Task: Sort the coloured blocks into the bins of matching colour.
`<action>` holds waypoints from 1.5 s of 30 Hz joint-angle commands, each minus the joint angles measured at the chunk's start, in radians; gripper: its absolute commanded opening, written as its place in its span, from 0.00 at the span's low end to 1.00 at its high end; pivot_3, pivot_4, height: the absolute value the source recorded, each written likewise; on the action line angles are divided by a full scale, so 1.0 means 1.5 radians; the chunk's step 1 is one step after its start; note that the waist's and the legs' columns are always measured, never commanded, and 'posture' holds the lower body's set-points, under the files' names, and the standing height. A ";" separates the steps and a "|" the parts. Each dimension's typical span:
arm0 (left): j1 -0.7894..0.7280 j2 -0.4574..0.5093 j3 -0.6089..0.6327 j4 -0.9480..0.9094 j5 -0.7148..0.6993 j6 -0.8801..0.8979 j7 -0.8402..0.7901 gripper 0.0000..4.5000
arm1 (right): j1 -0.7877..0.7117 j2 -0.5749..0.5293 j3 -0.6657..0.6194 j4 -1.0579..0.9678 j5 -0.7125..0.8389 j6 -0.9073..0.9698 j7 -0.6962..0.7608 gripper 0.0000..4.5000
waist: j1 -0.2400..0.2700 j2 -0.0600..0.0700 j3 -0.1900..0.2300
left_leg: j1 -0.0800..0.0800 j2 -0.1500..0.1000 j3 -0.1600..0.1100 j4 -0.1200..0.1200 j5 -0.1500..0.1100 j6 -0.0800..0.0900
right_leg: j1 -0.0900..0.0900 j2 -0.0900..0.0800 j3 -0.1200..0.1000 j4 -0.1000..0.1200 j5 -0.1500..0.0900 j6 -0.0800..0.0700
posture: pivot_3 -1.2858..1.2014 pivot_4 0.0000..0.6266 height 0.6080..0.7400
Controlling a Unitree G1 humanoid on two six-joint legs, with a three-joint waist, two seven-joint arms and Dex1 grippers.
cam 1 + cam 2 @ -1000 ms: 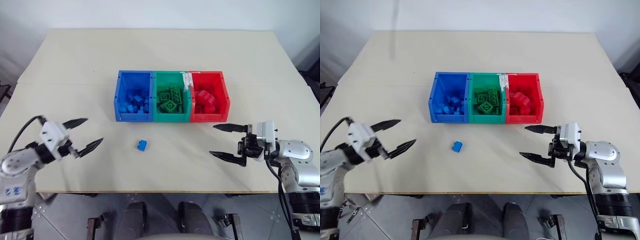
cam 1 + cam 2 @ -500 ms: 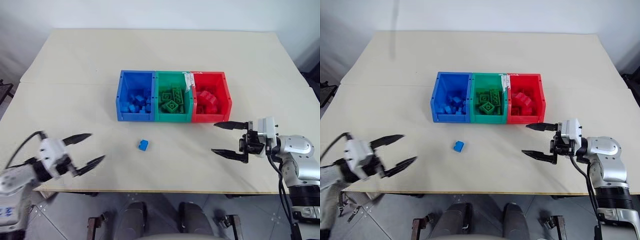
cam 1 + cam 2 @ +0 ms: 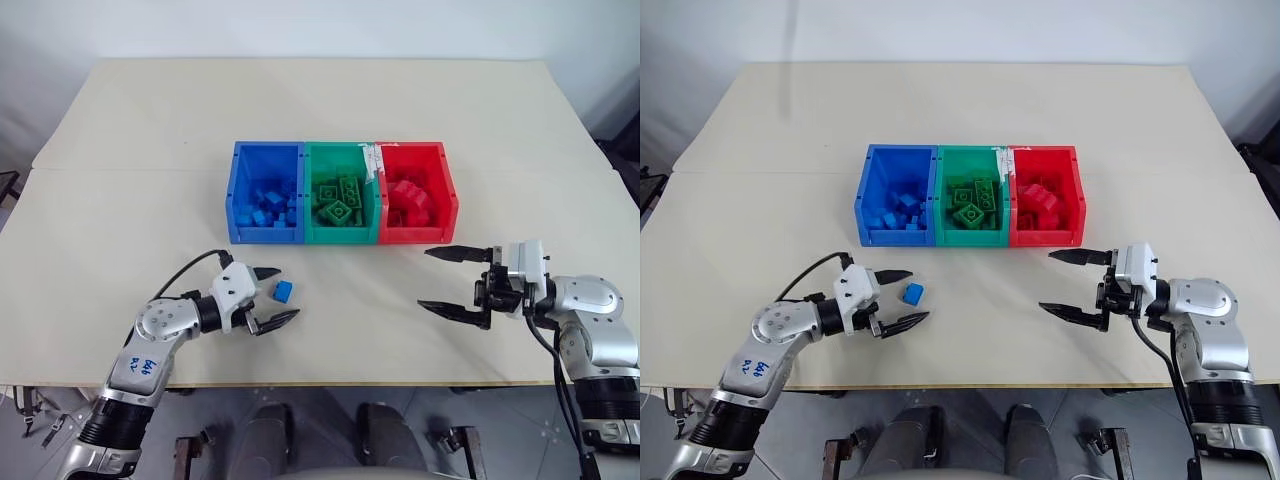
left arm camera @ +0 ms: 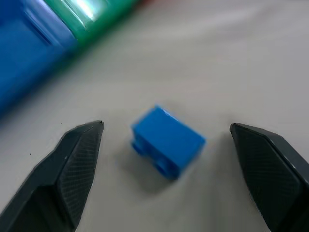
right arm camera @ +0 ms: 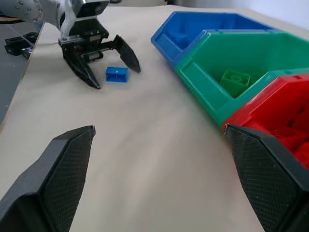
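Observation:
One small blue block (image 3: 284,291) lies on the table in front of the blue bin (image 3: 265,235). My left gripper (image 3: 289,292) is open and low over the table, with one finger on each side of the block; in the left wrist view the blue block (image 4: 166,141) sits between the fingertips (image 4: 82,145) with a gap on both sides. The green bin (image 3: 340,237) and red bin (image 3: 415,236) are joined to the blue one, and each holds several bricks of its own colour. My right gripper (image 3: 424,278) is open and empty in front of the red bin.
The beige table (image 3: 330,110) stretches far behind the bins. Its front edge (image 3: 360,383) runs close below both grippers. A white label (image 3: 372,156) sits on the rim between the green and red bins.
My left arm has swung in from the left table edge to the blue block, and its fingers are open as wide as before around it. The right gripper has stayed in place.

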 commanded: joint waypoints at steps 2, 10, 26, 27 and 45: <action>-0.005 0.003 0.007 0.005 0.008 -0.016 0.003 0.65 | 0.011 -0.006 -0.025 -0.024 0.008 -0.014 -0.012 1.00 | 0.000 0.000 0.000 | 0.000 0.000 0.000 0.000 0.000 0.000 | 0.000 0.000 0.000 0.000 0.000 0.000 | 0.52 0.24 1.00; -0.038 -0.035 0.050 0.016 -0.051 -0.059 0.004 0.36 | 0.016 -0.007 -0.023 -0.024 0.008 -0.018 -0.020 1.00 | 0.001 0.000 0.000 | 0.000 0.000 0.000 0.000 0.000 0.000 | 0.000 0.000 0.000 -0.002 0.000 0.000 | 0.52 0.24 1.00; -0.433 -0.073 0.073 0.382 0.032 -0.090 0.106 0.52 | 0.010 0.000 -0.019 -0.026 0.002 -0.019 -0.044 1.00 | 0.014 0.000 0.000 | 0.000 -0.001 0.000 0.001 0.001 0.000 | 0.000 0.000 -0.001 0.000 0.000 0.001 | 0.52 0.24 1.00; -0.442 -0.074 0.074 0.398 0.032 -0.097 0.103 0.57 | 0.011 0.000 -0.020 -0.028 0.002 -0.019 -0.045 1.00 | 0.013 0.000 0.000 | -0.001 -0.001 0.000 0.001 0.001 0.000 | 0.000 0.000 -0.001 0.000 0.000 0.001 | 0.52 0.24 1.00; -0.021 0.142 0.267 0.051 -0.123 -0.072 -0.097 1.00 | 0.026 -0.006 -0.035 -0.017 0.006 -0.023 -0.045 1.00 | 0.000 0.000 0.000 | 0.000 0.000 0.000 0.000 0.001 0.000 | 0.000 0.000 0.000 0.000 0.000 0.001 | 0.52 0.24 1.00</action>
